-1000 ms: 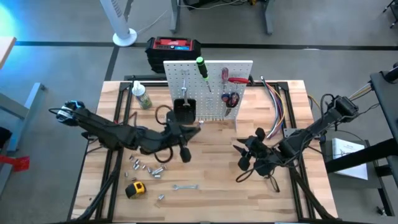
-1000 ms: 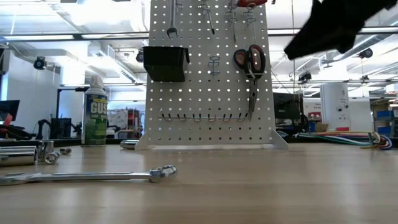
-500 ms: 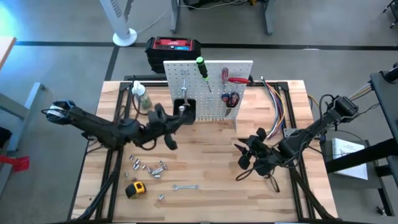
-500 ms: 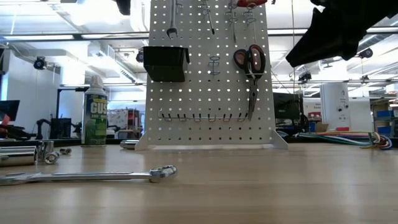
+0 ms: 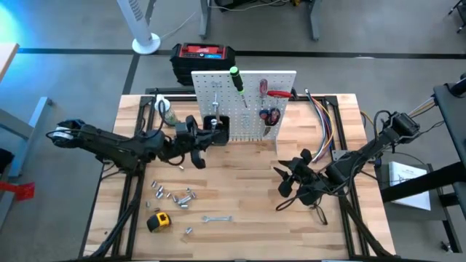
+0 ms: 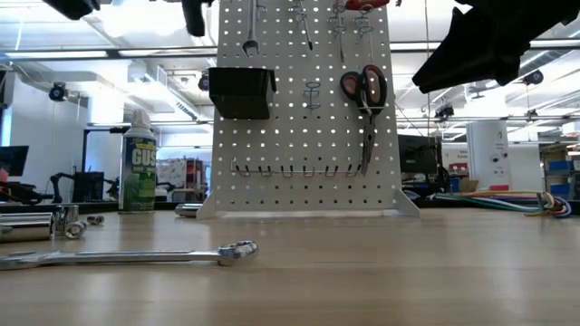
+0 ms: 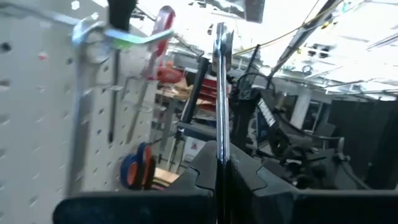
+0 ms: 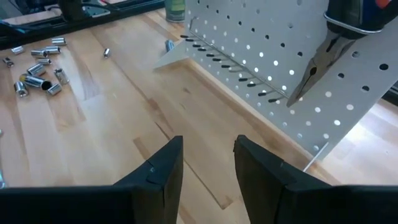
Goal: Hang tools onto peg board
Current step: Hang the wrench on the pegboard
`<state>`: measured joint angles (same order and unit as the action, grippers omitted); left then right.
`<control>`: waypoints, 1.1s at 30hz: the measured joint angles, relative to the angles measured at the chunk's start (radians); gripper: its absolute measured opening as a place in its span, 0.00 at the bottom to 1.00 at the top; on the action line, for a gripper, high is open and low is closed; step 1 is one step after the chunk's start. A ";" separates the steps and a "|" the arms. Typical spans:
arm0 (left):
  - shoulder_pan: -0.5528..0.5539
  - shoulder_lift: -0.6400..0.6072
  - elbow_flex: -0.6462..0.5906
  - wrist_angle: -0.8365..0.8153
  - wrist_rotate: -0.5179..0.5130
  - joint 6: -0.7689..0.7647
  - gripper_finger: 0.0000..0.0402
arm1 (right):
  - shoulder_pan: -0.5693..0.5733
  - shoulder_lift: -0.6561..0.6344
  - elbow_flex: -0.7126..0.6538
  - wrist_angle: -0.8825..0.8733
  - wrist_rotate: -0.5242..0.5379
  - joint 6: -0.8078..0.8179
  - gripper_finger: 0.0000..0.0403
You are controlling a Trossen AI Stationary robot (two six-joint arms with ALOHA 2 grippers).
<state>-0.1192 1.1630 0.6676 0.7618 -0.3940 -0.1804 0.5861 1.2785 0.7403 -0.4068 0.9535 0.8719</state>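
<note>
Beside the white peg board (image 5: 244, 105), left gripper (image 5: 198, 142) clamps a silver wrench (image 7: 220, 93) upright; right gripper (image 5: 290, 182) hovers over the table (image 5: 247, 211), fingers (image 8: 155, 171) slightly parted, empty.

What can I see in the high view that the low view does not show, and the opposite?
Only the high view shows the yellow tape measure, the red-and-black box behind the board, and the left gripper near the black bin.

Only the low view shows the label on the green bottle and the empty hook rail low on the board.

Both show the peg board, the hung scissors and a wrench on the table.
</note>
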 joint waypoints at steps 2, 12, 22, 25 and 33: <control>0.001 0.014 0.021 0.002 0.003 0.001 0.00 | 0.000 0.000 0.000 0.001 0.000 0.000 0.30; 0.044 0.029 0.055 -0.038 0.005 -0.061 0.00 | 0.000 0.000 0.000 0.003 -0.009 0.000 0.26; 0.079 0.028 0.038 -0.042 0.012 -0.122 0.00 | 0.000 0.000 0.000 0.003 -0.009 -0.006 0.29; 0.088 0.028 0.036 -0.056 0.012 -0.147 0.00 | 0.000 0.000 0.000 0.003 -0.010 -0.006 0.30; 0.115 0.025 0.024 -0.166 -0.063 -0.167 0.10 | 0.000 0.000 0.000 0.003 -0.013 0.016 0.26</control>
<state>-0.0044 1.1877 0.6914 0.5959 -0.4574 -0.3472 0.5861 1.2789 0.7403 -0.4042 0.9405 0.8882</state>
